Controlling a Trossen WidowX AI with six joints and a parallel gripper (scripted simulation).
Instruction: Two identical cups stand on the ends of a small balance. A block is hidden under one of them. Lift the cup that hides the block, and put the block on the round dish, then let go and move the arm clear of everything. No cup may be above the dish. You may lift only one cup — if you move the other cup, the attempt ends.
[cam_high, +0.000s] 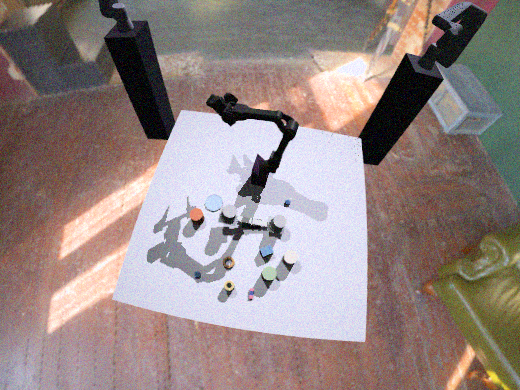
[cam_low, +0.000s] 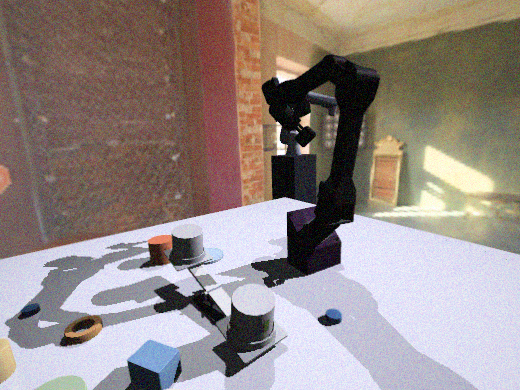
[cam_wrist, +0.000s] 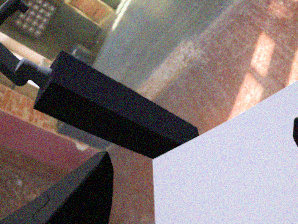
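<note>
Two grey cups stand on the ends of a small balance (cam_high: 254, 224) (cam_low: 216, 299). The cup on the dish side (cam_high: 229, 212) (cam_low: 187, 244) looks raised, with its shadow set well apart. The other cup (cam_high: 278, 221) (cam_low: 252, 315) looks lower, its end close to the table. No block shows under either cup. The round light-blue dish (cam_high: 214, 203) (cam_low: 215, 255) lies beside the raised cup, with nothing on it. My gripper (cam_low: 290, 112) (cam_wrist: 207, 145) is open and empty, high above the far part of the table, away from the cups and dish.
An orange cylinder (cam_high: 196, 215) (cam_low: 159, 249) stands near the dish. A blue cube (cam_high: 266, 251) (cam_low: 154, 364), a cream cylinder (cam_high: 290, 257), a green cylinder (cam_high: 269, 273) and an orange ring (cam_low: 70, 334) lie on the front side. A small blue piece (cam_high: 287, 203) (cam_low: 333, 315) lies behind the lower cup.
</note>
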